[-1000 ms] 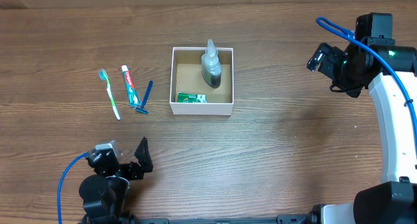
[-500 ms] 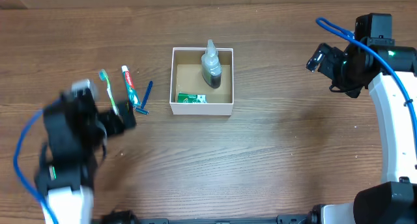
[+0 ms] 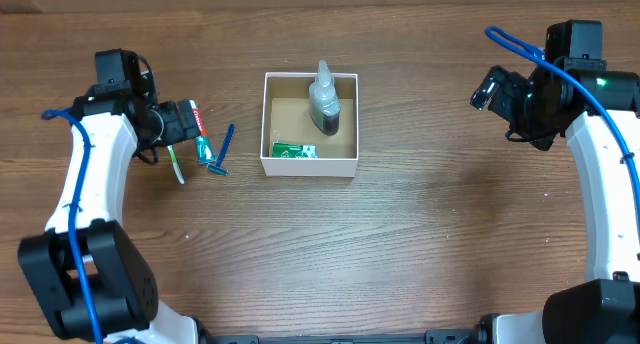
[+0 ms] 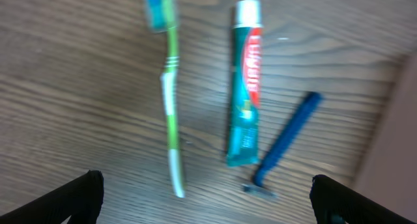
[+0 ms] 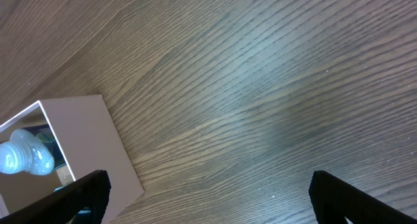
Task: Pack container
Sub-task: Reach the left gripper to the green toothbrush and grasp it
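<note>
The left jaws hang spread wide over the green toothbrush (image 4: 171, 100), toothpaste tube (image 4: 246, 87) and blue razor (image 4: 287, 142) on the table (image 3: 420, 234); best centre on one and drop straight, since the tube lies just beside the razor's head. The container (image 3: 310, 166) sits just past the razor from these jaws, some floor bare beside its bottle (image 3: 323, 102), so lift clear of its wall. The right jaws, wide and empty, hang well beyond it.
</note>
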`<state>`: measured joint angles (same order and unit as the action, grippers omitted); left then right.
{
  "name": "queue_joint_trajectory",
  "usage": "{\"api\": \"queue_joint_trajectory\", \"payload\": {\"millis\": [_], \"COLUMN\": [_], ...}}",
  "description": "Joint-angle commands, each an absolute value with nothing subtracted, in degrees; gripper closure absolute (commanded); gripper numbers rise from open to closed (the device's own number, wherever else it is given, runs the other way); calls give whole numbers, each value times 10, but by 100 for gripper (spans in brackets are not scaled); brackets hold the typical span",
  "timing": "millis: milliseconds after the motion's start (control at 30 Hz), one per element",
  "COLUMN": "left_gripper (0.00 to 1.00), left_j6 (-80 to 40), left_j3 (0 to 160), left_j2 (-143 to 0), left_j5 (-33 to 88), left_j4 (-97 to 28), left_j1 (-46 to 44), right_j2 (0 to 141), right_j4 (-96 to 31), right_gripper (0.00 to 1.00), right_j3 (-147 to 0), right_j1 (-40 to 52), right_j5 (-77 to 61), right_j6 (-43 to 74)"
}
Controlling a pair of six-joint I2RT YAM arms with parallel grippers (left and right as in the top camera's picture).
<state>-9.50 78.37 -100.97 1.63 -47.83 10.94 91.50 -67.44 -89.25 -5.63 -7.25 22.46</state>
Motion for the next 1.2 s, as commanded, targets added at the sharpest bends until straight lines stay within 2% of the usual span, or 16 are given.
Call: {"api": "queue_joint_trajectory", "payload": {"millis": [0,67,200,367,533,567,633,700,733,833,967,1167], "left_gripper": [0,1,18,27,50,50,43,42,47,75,96,96], "left_j6": [-134,-142,-141,-116,-95,-87,-85,-85,-85,-72,-60,-56], "left_j3": [799,799,799,799,799,799,799,799,799,799,799,837], "left_j2": [-1061,-1090,-1131,-1156,-1177,-1180,-1193,-1200,-1203,-1206,-1206,-1194], "left_j5": [-14,7,35,40,41,41,41,41,41,40,41,48], "left_j4": [-471,-461,-422,-395,-382,-380,-376,-375,-375,-376,-390,-478], "left_j1": [142,157,171,170,168,168,168,168,168,167,167,165], "right_j2": [910,910,910,910,910,910,910,910,910,910,910,910], "right_j4": [-672,-672,-672,-672,-672,-672,-672,-672,-672,-672,-672,-672], "right_gripper": [0,0,0,0,0,0,0,0,0,0,0,0], "right_j3": [-901,-901,-901,-901,-901,-901,-901,-901,-901,-901,-901,-901], "right_j1": [-57,-57,-57,-57,-57,-57,-57,-57,-57,-57,-57,-57], "right_j5": [-72,-72,-72,-72,-72,-72,-72,-72,-72,-72,-72,-72], "right_j6": [228,228,228,228,228,228,228,228,228,228,228,228]}}
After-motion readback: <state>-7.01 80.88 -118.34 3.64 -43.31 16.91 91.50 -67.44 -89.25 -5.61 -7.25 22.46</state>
